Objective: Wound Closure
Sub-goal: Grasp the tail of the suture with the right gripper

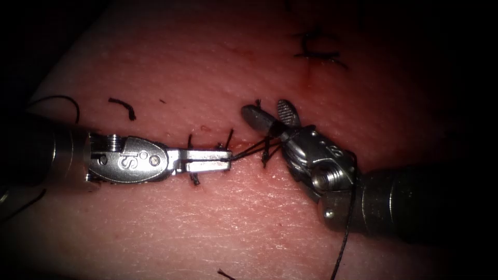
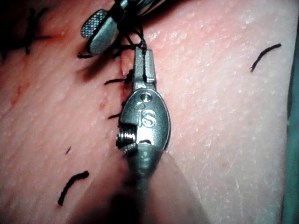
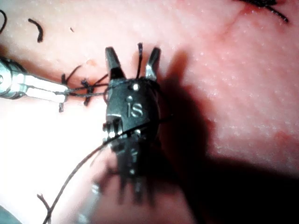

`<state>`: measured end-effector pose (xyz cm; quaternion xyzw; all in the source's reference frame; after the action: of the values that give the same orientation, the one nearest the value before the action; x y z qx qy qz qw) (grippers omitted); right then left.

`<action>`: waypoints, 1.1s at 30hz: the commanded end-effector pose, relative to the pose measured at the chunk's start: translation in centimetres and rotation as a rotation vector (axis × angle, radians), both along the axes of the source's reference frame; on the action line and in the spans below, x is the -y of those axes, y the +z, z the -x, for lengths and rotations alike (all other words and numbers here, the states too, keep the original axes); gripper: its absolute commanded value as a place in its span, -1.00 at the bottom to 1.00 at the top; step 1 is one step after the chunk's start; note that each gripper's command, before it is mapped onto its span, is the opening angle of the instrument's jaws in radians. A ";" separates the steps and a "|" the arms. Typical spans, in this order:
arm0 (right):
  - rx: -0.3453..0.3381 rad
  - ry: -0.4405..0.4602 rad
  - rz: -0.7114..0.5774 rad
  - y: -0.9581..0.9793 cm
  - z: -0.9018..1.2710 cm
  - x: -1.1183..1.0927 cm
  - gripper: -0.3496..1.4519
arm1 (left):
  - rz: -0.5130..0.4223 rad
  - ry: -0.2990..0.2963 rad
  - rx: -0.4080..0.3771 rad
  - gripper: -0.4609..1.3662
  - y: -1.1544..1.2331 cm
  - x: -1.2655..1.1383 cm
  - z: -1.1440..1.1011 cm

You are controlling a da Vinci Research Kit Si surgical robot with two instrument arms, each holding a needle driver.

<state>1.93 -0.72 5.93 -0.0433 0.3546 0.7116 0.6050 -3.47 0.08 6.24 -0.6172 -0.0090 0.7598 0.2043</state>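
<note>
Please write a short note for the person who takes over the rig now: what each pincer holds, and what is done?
Left pincer: shut on the thread beside the cut.
Right pincer: open, holds nothing; thread is wrapped around its neck and trails down past its shaft.
Needle: I cannot see it.
Done: tied stitches along the cut, one more farther away; cut ends of thread lie on the tissue.
Left: this knot looks unfinished.

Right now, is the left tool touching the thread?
Touching: in the endoscope view the left tool's shut jaws clamp the thread at their tip.

Glossy metal left pincer [image 1: 224, 160]; moist, finely wrinkled tissue [image 1: 218, 218]; matt thread [image 1: 344, 243]
</note>
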 end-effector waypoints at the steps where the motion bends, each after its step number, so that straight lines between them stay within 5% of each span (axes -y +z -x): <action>1: 0.002 0.001 0.000 -0.01 0.01 0.01 0.10 | -0.001 0.003 0.001 -0.88 0.00 0.00 0.01; 19: -0.007 -0.023 0.059 -0.37 0.03 0.09 0.07 | 0.005 -0.003 -0.005 -0.88 0.04 -0.06 0.08; 33: -0.032 -0.052 0.108 -0.62 0.02 0.25 0.05 | 0.007 -0.008 -0.014 -0.88 0.29 -0.20 -0.09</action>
<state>1.90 -0.98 5.31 -0.0552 0.4031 0.6760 0.6144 -3.38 0.28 6.54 -0.6116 -0.0006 0.7635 0.2076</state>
